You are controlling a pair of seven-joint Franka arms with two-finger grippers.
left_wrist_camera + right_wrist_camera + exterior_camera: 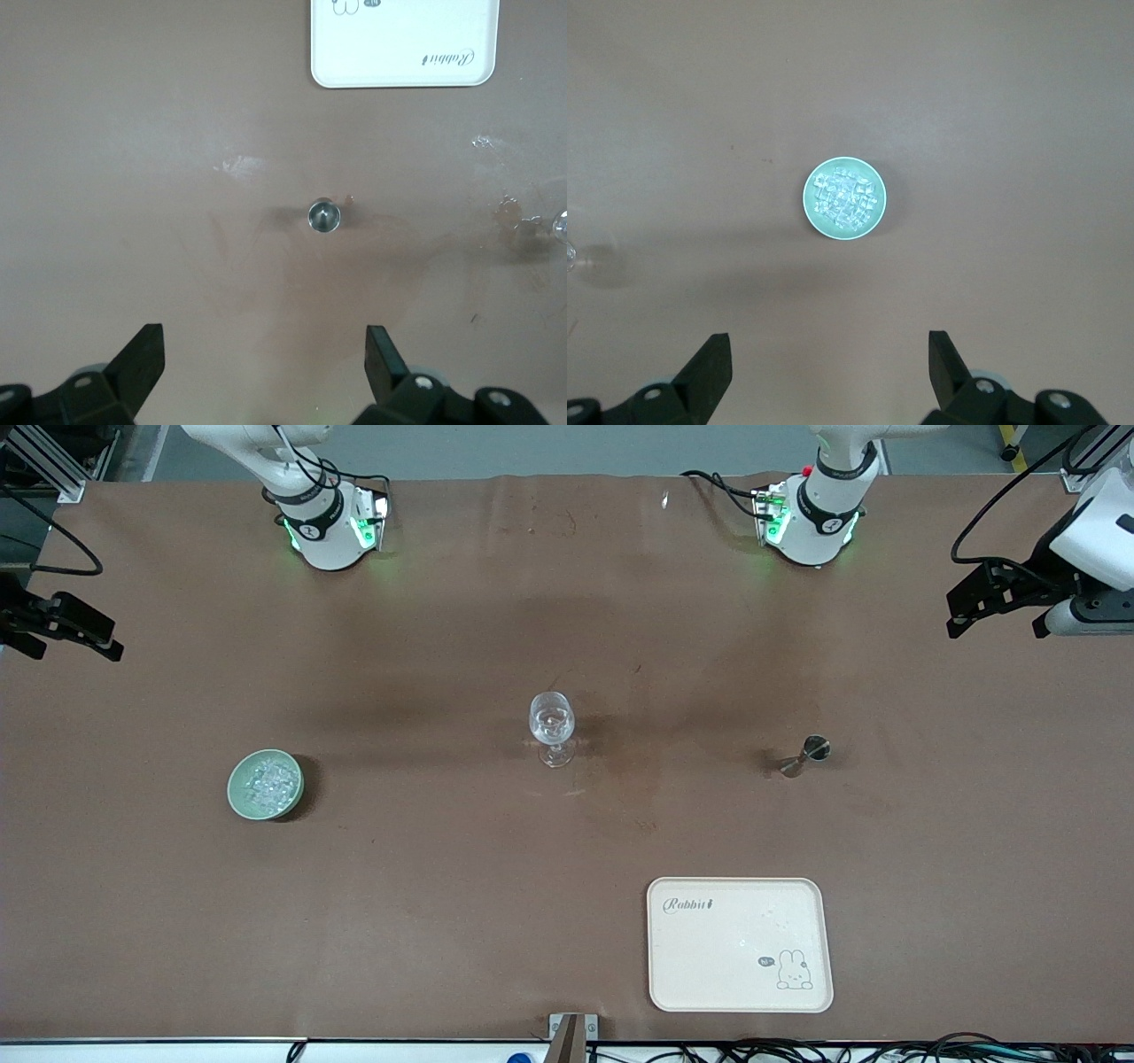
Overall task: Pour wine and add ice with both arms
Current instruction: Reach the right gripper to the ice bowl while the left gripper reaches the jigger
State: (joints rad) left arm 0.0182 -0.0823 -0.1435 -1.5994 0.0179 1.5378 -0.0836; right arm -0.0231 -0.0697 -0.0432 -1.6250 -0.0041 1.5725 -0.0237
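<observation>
Both tools hang with fingers wide and empty: the left tool (266,359) up over the surface (461,921) above the small metal jigger (804,755), the right tool (830,363) up over the green bowl (237,802). The ice (266,782) sits heaped in that bowl toward the right arm's end. The glass (552,726) stands mid-surface, and the cream tray (709,974) lies nearer the camera.

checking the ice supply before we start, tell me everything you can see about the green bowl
The green bowl is small, round and pale green with a smooth, glazed-looking rim. It sits upright on the brown table toward the right arm's end, a bit nearer the front camera than the wine glass. It is heaped with the ice, small clear glinting cubes filling it almost to the rim. Nothing else touches it. The open right claw hangs high above the table, apart from it.
</observation>
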